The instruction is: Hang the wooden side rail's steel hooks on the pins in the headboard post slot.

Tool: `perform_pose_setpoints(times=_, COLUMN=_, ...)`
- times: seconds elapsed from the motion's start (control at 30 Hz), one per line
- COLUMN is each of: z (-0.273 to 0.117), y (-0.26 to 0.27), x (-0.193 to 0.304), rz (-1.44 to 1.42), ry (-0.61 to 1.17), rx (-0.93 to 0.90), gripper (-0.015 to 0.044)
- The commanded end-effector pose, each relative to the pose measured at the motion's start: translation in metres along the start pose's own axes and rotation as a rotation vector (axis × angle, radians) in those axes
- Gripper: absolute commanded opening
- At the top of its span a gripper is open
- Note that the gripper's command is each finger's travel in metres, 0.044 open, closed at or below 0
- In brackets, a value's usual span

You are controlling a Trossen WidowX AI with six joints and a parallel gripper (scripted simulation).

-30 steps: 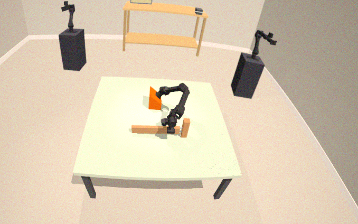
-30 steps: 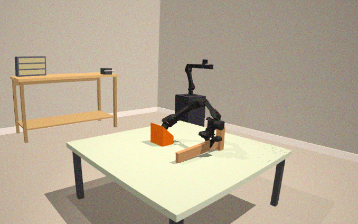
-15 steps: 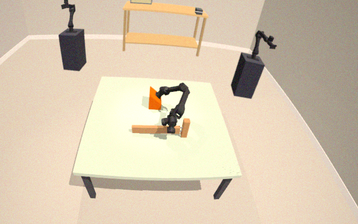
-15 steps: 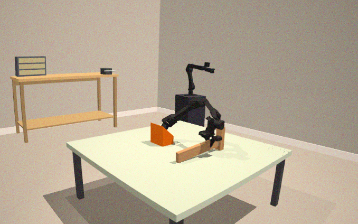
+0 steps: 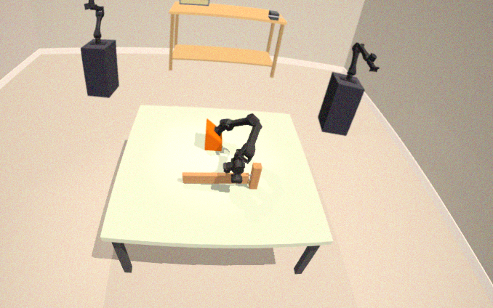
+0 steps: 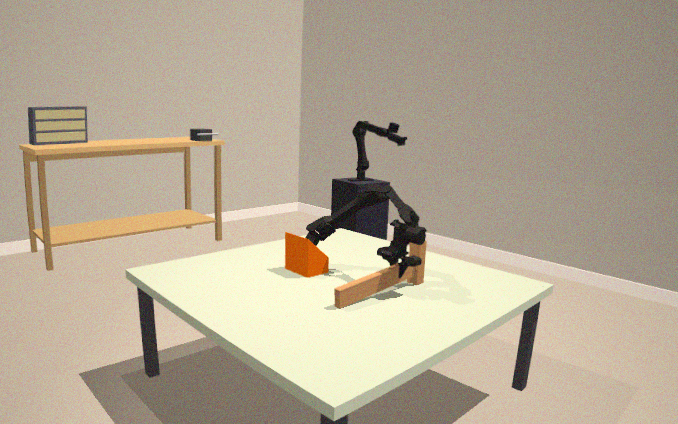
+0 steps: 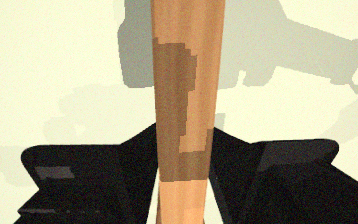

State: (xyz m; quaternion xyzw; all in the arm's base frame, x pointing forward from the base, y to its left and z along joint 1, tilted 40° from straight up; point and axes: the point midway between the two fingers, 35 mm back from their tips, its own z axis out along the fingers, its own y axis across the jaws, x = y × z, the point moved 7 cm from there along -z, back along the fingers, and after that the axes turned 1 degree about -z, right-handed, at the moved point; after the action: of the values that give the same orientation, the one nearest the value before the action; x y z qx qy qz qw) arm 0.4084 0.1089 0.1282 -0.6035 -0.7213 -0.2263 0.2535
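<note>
The wooden side rail [image 5: 203,178] [image 6: 361,288] [image 7: 188,25] stands on its narrow edge, with its far end at or very near the table top. My gripper [image 5: 236,178] [image 6: 402,269] [image 7: 179,124] is shut on the rail near its hook end, one finger on each side. The upright headboard post [image 5: 255,176] [image 6: 422,258] stands just beyond that end. Small pale metal bits [image 5: 249,176] show in the narrow gap between rail and post. Whether the hooks sit on the pins is too small to tell; the slot is hidden.
An orange wedge-shaped block [image 5: 212,139] [image 6: 303,257] stands at my arm's base on the pale table [image 5: 156,214] [image 6: 320,350]. Two other arms stand on dark pedestals [image 5: 99,69] [image 5: 339,105] beyond the table. A wooden shelf bench [image 5: 225,11] [image 6: 125,145] stands at the back.
</note>
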Motion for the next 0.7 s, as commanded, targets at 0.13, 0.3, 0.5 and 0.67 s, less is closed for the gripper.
perform_pose_setpoints(times=0.13, z=-0.0071, y=0.0030, x=0.0056, rz=-0.015, ry=0.007, rx=-0.023, gripper=0.0000)
perform_pose_setpoints(times=0.3, z=-0.0066, y=0.0036, x=0.0062, rz=-0.015, ry=0.007, rx=-0.023, gripper=0.0000)
perform_pose_setpoints(times=0.5, z=-0.0060, y=0.0038, x=0.0068, rz=-0.015, ry=0.007, rx=-0.023, gripper=0.0000)
perform_pose_setpoints(times=0.67, z=-0.0056, y=0.0035, x=0.0071, rz=-0.015, ry=0.007, rx=-0.023, gripper=0.0000)
